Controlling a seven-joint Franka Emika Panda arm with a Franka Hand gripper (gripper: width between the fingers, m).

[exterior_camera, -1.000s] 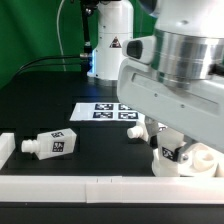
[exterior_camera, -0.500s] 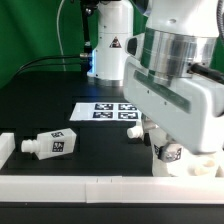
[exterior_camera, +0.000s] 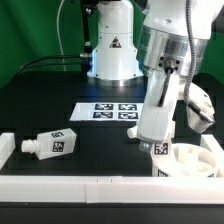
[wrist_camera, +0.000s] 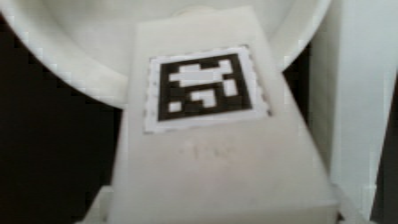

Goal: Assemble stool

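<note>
White plastic stool leg (exterior_camera: 162, 151), blocky and tagged, stands clamped upright in your two-finger gripper (exterior_camera: 158, 138) at the round white disc seat (exterior_camera: 197, 161), already in its socket and being screwed in. Your second tagged leg (exterior_camera: 50, 143) lies well apart from that seat on the black table (exterior_camera: 40, 110), green backdrop (exterior_camera: 30, 40) beyond.

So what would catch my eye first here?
The big white arm on the exterior view's right, its pincer clamped on a tagged stool leg standing upright on the round white seat. A second leg lies loose on the black table at that view's left.
</note>
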